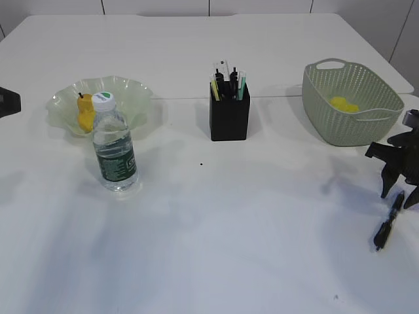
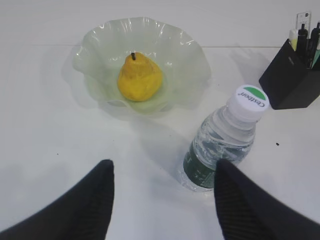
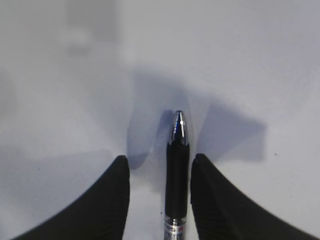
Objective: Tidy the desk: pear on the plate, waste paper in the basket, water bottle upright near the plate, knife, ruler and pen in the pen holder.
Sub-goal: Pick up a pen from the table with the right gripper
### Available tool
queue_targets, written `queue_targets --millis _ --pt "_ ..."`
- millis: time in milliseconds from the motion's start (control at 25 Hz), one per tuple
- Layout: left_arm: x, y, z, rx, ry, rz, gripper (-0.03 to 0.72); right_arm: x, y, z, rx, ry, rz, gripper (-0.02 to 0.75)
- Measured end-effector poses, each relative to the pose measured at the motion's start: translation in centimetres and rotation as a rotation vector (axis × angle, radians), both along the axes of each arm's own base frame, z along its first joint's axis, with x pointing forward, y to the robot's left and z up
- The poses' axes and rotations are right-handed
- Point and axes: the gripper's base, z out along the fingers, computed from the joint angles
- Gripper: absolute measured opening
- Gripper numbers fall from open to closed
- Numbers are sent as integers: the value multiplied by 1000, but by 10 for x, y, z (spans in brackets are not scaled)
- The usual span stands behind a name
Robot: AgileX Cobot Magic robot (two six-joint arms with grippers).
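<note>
My right pincer (image 3: 159, 195) straddles the pen (image 3: 177, 170) at the near right, jaws parted and not yet closed, aligned for lifting it toward the pen holder (image 1: 229, 116).

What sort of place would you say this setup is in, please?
Probably a staged desk-tidying bench in a lab: a bare white table holding a black square pen holder, a ruffled green glass plate with a yellow pear, and a pale green woven plastic basket.
</note>
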Motion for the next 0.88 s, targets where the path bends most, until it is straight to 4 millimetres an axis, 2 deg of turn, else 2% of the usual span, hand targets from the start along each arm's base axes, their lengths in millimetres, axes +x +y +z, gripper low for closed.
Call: queue_targets --millis 520,720,880 --pt "4 -1 -6 5 23 0 447 1 -1 2 -3 15 3 302" --pt "4 -1 -6 4 21 0 447 -1 0 -7 2 61 4 302" --pt "4 -1 -6 4 20 0 447 -1 0 -7 2 61 4 302"
